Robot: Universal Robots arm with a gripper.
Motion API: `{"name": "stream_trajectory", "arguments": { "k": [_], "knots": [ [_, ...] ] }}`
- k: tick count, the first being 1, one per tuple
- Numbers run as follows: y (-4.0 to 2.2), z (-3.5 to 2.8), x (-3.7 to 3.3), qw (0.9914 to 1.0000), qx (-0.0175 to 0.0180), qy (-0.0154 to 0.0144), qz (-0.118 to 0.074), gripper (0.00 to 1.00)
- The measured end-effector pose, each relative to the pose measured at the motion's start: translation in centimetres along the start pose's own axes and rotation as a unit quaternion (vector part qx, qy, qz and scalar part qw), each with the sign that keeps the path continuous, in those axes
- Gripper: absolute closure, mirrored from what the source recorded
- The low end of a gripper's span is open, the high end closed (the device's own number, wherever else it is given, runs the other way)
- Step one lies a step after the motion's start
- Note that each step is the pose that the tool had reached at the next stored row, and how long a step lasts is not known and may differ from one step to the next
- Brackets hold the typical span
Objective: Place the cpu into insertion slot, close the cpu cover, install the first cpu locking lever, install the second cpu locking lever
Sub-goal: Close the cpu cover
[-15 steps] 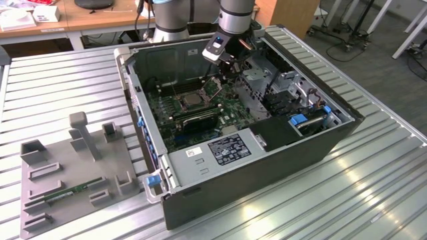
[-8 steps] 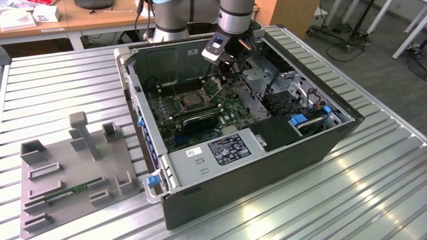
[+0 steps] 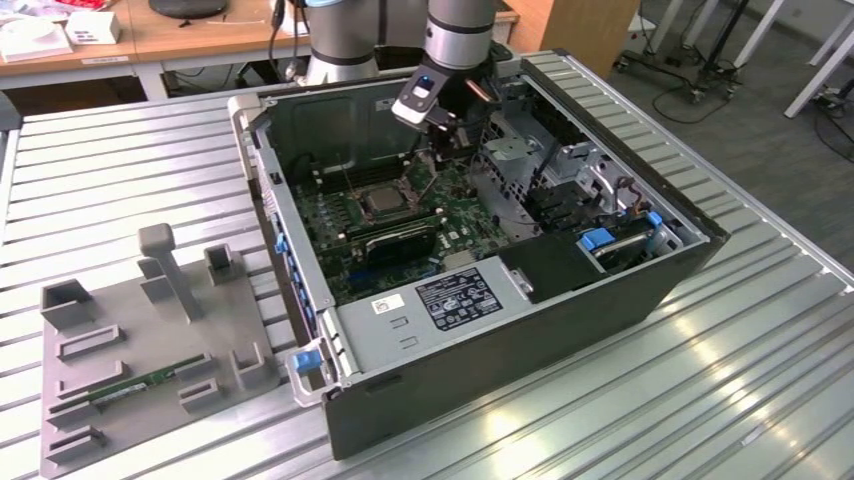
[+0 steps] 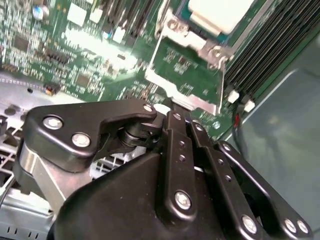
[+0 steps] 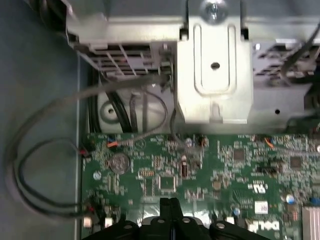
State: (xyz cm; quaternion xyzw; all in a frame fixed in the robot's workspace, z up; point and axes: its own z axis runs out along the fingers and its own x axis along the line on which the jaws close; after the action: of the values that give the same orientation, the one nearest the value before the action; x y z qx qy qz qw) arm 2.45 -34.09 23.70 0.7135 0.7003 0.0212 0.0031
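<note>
Inside the open computer case, the cpu (image 3: 388, 203) sits in the insertion slot (image 3: 367, 205) on the green motherboard (image 3: 447, 215). In the second wrist view the cpu (image 4: 220, 12) lies pale in the silver-rimmed insertion slot (image 4: 175, 25). The cpu cover (image 4: 200, 105) is swung open, and green board shows through its window. My gripper (image 4: 172, 107) hangs just at the cover's free edge with its black fingers (image 5: 170, 205) pressed together. I cannot tell whether they touch the cover. From the exterior view, the gripper (image 3: 447, 150) is over the board, to the right of the socket.
A silver drive cage (image 5: 212, 75) and loose cables (image 5: 45, 150) crowd the board's edge. Long black memory slots (image 4: 260, 55) run beside the socket. The case walls (image 3: 534, 330) enclose the work area. A grey fixture tray (image 3: 134, 340) holding a memory stick (image 3: 134, 385) lies at the exterior view's left.
</note>
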Motion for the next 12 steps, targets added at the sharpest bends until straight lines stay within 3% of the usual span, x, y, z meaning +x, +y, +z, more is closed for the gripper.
{"name": "stream_trajectory", "arguments": {
  "k": [6,12],
  "knots": [
    [-2.12,-0.06,-0.04,1.00000,-0.0022,0.0002,0.000,0.89],
    [-4.68,-0.12,-0.09,0.99999,-0.0045,0.0002,0.000,0.89]
  ]
}}
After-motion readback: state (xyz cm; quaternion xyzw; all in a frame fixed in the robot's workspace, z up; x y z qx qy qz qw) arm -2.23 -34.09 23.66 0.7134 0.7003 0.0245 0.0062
